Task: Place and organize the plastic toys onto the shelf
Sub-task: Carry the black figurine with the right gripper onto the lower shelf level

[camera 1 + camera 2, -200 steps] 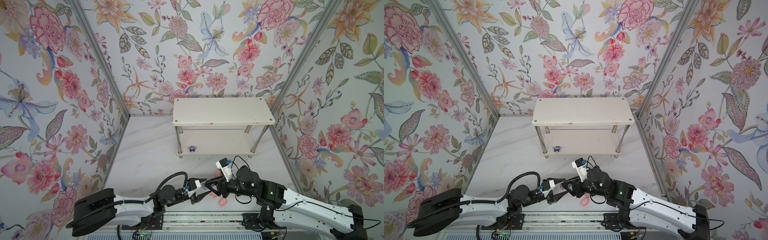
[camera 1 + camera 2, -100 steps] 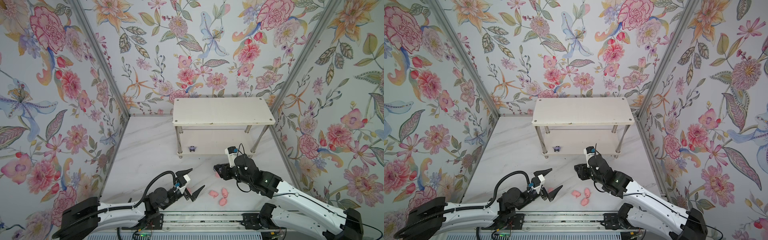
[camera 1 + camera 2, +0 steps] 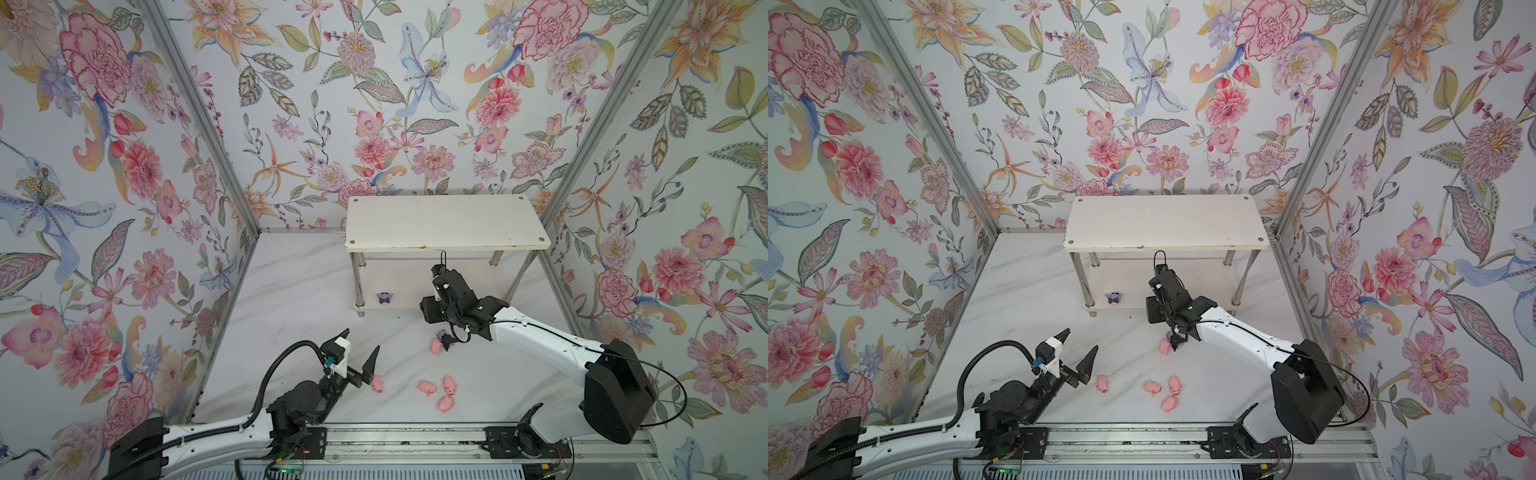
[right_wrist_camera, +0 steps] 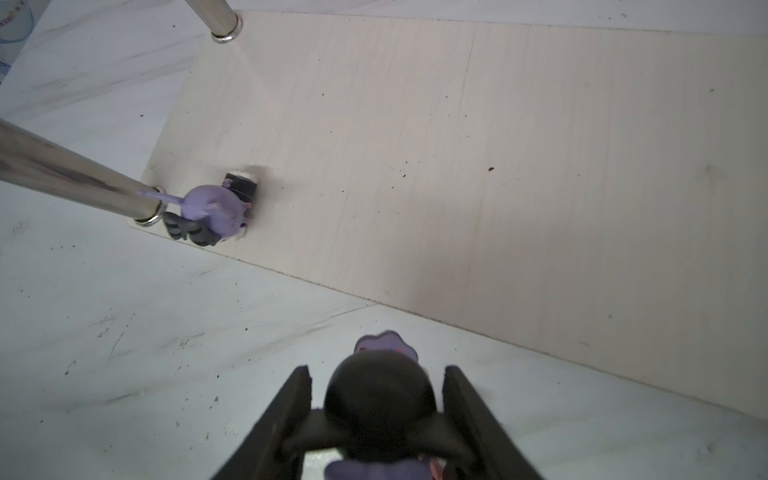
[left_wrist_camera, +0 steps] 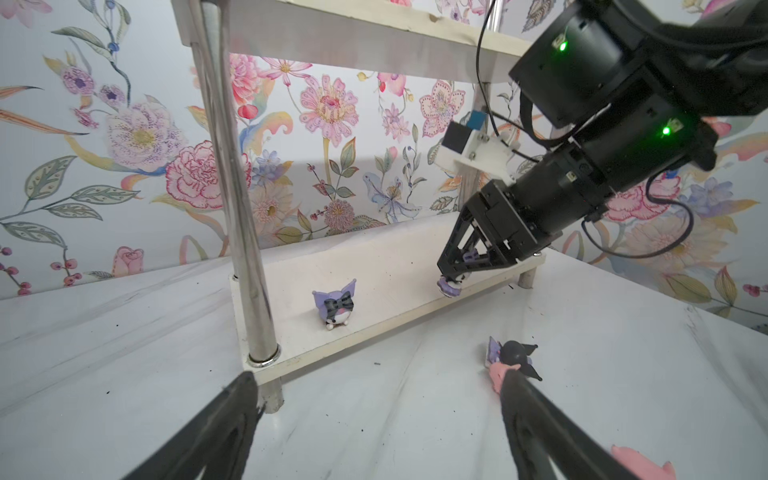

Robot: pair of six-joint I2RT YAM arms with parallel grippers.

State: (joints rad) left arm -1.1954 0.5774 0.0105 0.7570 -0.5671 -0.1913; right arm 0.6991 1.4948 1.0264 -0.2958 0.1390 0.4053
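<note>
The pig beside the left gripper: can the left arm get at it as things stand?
Probably yes. The left gripper is open and empty, and the pig lies free. It sits beside a finger, behind the tips, so the arm must draw back first.

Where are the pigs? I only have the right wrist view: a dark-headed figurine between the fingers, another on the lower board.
Observer: All five are on the table; three pigs cluster near the front rail.
Operator: The other two?
Observer: One pig lies beside a third figurine, near the right arm.
Operator: And the last?
Observer: The last pig lies right by the left gripper, which is open and holds nothing.
</note>
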